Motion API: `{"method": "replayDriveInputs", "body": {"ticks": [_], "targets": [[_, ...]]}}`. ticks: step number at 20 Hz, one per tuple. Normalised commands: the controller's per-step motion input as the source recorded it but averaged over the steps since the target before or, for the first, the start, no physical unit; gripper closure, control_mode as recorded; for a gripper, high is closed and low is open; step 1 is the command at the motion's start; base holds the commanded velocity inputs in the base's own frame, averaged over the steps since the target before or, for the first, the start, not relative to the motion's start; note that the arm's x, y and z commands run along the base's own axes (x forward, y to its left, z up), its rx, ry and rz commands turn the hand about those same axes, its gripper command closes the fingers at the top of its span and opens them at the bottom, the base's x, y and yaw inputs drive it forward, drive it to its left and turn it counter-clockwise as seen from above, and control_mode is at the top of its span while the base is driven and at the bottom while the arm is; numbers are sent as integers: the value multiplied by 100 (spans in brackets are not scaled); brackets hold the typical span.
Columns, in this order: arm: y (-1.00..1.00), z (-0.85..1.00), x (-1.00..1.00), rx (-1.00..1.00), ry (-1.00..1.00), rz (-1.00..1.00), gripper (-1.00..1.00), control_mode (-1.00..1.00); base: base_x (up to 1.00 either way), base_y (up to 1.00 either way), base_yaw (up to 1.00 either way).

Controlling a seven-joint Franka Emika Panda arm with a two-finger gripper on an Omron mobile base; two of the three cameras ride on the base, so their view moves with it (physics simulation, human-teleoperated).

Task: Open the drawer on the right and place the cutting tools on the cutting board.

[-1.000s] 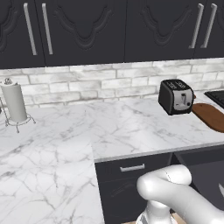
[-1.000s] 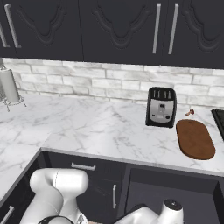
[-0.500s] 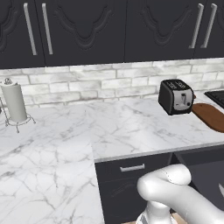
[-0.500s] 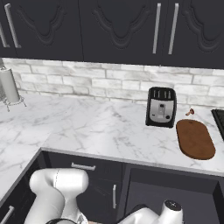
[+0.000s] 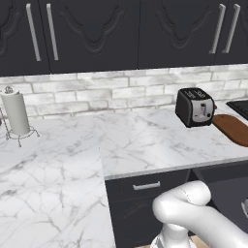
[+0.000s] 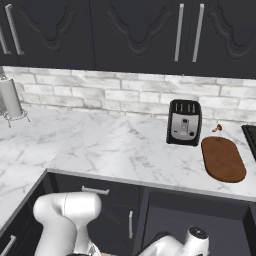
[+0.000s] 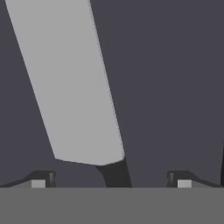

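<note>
Drawer [image 6: 200, 220]: open below the marble counter [image 6: 115, 145], dark grey interior. Knife [image 7: 74, 87]: broad silvery blade, dark handle, lying on the drawer floor, close between the gripper [image 7: 111, 181] jaws, which stand wide apart, empty. Cutting board [image 6: 223, 158]: on counter, beside toaster [image 6: 184, 122].

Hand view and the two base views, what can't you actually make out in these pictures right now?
- Hand view: the knife sits very close; its broad blade runs off the top edge and its dark handle drops behind the bottom band.
- Second cutting utensil: not identifiable inside the open drawer.
- Left base view: the cutting board is cut by the right edge.
- Right base view: the small brown thing behind the board is too small to name.
</note>
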Motion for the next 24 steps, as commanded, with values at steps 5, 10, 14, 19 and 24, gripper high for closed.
{"method": "replayDriveInputs", "body": {"ticks": [5, 10, 14, 19, 24], "targets": [[0, -43, 14, 0, 1, 0, -100, -100, 0, 0, 0], [0, -43, 3, 0, 0, 0, 100, -100, 0, 0, 0], [0, -38, 0, 0, 0, 0, 100, -100, 0, 0, 0], [-7, -22, -26, 0, -3, 0, 100, -100, 0, 0, 0], [-2, -6, -32, -2, -16, 0, 100, -100, 0, 0, 0]]}}
